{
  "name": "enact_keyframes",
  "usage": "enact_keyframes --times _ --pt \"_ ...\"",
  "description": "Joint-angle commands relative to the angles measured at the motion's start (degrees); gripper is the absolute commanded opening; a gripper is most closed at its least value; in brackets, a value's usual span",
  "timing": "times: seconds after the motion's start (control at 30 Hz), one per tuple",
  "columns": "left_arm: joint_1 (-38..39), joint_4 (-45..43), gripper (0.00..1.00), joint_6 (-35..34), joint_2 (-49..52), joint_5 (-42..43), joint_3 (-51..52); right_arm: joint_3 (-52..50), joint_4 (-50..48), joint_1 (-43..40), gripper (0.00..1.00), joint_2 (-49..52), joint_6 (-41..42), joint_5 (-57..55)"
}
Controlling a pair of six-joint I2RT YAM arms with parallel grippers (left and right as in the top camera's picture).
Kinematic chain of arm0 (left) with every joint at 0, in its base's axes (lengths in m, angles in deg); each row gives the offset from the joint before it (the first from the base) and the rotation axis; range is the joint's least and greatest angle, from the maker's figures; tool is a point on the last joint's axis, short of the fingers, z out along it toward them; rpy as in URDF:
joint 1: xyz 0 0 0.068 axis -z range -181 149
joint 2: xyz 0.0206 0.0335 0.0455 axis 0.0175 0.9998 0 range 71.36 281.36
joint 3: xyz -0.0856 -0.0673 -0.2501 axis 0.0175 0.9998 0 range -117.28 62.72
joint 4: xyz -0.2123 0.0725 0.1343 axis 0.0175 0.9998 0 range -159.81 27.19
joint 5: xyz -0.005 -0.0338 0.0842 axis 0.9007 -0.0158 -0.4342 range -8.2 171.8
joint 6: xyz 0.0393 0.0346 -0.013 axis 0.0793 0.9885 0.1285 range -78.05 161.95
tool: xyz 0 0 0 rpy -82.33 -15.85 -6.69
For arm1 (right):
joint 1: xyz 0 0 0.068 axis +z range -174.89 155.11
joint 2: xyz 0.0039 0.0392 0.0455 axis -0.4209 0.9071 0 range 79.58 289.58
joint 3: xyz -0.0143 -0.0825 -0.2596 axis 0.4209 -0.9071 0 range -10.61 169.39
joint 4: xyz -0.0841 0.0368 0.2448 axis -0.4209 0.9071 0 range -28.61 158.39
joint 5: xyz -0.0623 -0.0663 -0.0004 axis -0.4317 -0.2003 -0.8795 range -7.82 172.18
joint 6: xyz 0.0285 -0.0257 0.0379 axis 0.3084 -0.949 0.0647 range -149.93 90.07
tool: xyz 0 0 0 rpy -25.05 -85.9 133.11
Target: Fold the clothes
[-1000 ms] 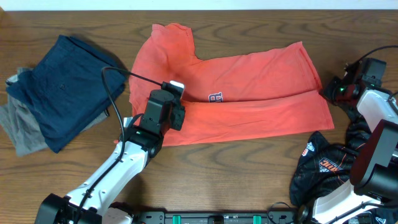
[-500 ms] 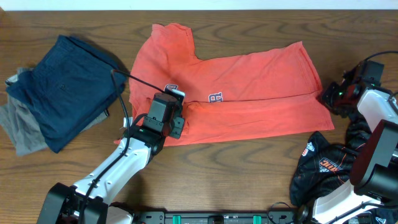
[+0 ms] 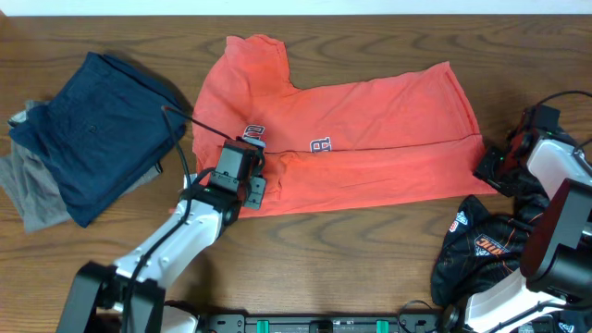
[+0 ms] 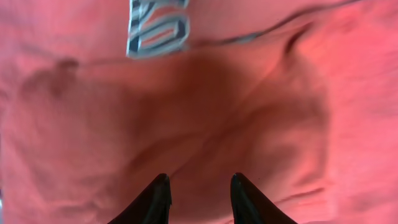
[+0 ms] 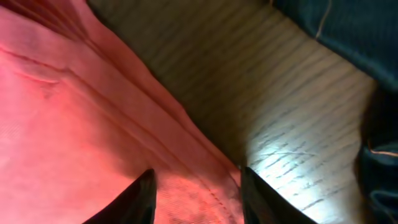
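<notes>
The coral-red T-shirt point(image 3: 370, 111) lies flat on the wooden worktop point(image 3: 370, 240) in the middle of the overhead view. Its long axis runs left to right, rising a little toward the right. The shoulder end is at the left, where one sleeve point(image 3: 252, 60) juts toward the far edge, and the hem point(image 3: 467, 111) is at the right. The near long side is folded up over the body, and the fold edge crosses the shirt lengthwise just below a peeking scrap of the navy-and-white graphic point(image 3: 319, 144). The left gripper point(image 4: 198, 190) sits over the near left part of the shirt. Its two black fingers are apart with only smooth red cloth beneath them, nothing pinched, and a second bit of lettering lies just ahead. The right gripper point(image 5: 196, 186) is at the shirt's right end, over the hem where red cloth meets bare wood. Its fingers are likewise spread and grip nothing. A folded navy garment point(image 3: 92, 129) rests on a grey garment point(image 3: 32, 199) well to the left of the shirt. A dark garment with a printed logo point(image 3: 481, 245) lies bunched near the right arm, just off the shirt's near right corner.
</notes>
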Motion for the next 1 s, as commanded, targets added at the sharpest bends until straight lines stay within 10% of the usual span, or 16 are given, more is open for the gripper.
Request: enact_keyframes --times 0.0,0.17,0.97 --pt "-1.11 0.44 0.34 -3.06 3.87 -0.66 0.15 -3.8 -0.98 0.76 0.39 0.44 -0.63 -2.21" --pt "-1.2 0.96 0.34 -5.11 8.35 -0.04 0.15 -6.8 -0.26 0.66 0.01 0.44 -0.57 -3.13" --pt "-1.2 25.22 0.47 -11.17 3.91 2.89 -2.95 -3.02 9.31 -5.53 0.07 -5.97 6.67 -5.33"
